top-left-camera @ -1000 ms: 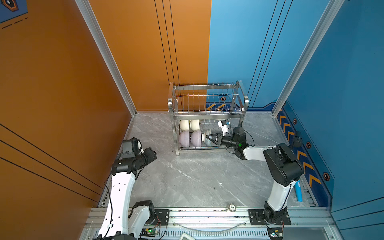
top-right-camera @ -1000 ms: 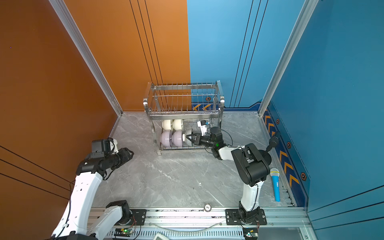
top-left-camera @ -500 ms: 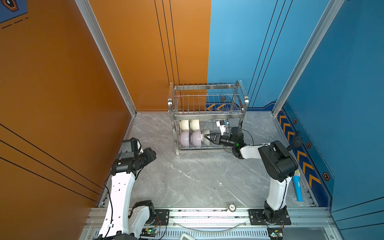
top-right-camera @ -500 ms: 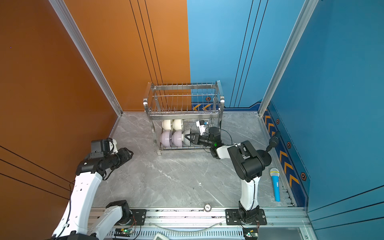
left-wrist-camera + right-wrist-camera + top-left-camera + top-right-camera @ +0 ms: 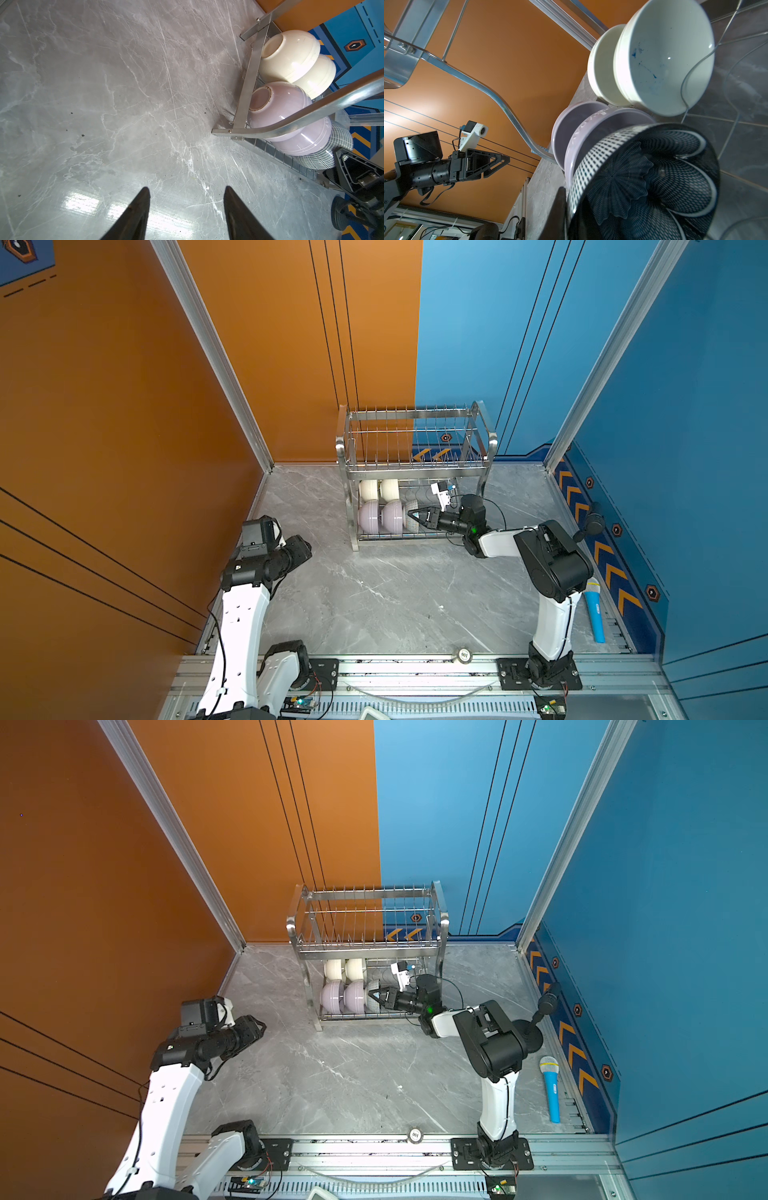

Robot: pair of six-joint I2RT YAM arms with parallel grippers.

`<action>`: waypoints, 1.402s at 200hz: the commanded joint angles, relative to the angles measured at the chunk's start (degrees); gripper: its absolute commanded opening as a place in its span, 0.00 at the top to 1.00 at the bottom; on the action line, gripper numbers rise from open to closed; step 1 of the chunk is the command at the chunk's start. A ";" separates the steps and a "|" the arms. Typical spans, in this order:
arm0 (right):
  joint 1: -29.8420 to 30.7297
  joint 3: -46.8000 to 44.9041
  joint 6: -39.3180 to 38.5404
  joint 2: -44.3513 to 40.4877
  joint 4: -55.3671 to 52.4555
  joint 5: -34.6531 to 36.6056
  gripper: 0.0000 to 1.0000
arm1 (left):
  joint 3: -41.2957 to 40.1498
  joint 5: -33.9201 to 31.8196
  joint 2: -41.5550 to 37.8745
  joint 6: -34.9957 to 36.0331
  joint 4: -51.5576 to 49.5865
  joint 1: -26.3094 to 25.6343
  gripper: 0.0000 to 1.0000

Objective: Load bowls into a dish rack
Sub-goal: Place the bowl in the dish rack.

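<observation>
On the grey table point(image 5: 395, 593), the right gripper point(image 5: 409, 514) grips the dark bowl point(image 5: 654, 176) in the lower tier of the rack point(image 5: 415, 467).
Near left, the left gripper point(image 5: 187, 189) hangs over bare table, its fingers spread with nothing between them. Near right, a blue microphone point(image 5: 550, 1090) lies by the table's edge. Farther in, the right gripper reaches from the right into the lower tier and is pinched shut on the dark bowl's rim. This bowl stands on edge at the right end of the near row, just beside two lilac bowls point(image 5: 370, 516) to its left. In the far row behind them, two cream bowls point(image 5: 368, 489) stand on edge side by side. All five mouths face right.
</observation>
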 commanded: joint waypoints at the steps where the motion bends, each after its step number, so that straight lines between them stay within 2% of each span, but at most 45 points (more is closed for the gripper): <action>1: -0.51 0.79 -1.02 -0.27 1.79 -1.21 0.88 | -0.01 1.23 -0.36 0.81 0.20 0.51 0.42; 178: -1.58 -0.37 -3.44 0.68 -3.55 3.77 0.88 | 0.17 1.30 0.26 0.92 0.25 0.70 0.42; 280: -1.60 -0.36 -3.66 0.46 -4.53 5.30 0.82 | -0.54 1.33 -0.35 1.09 0.28 0.96 0.42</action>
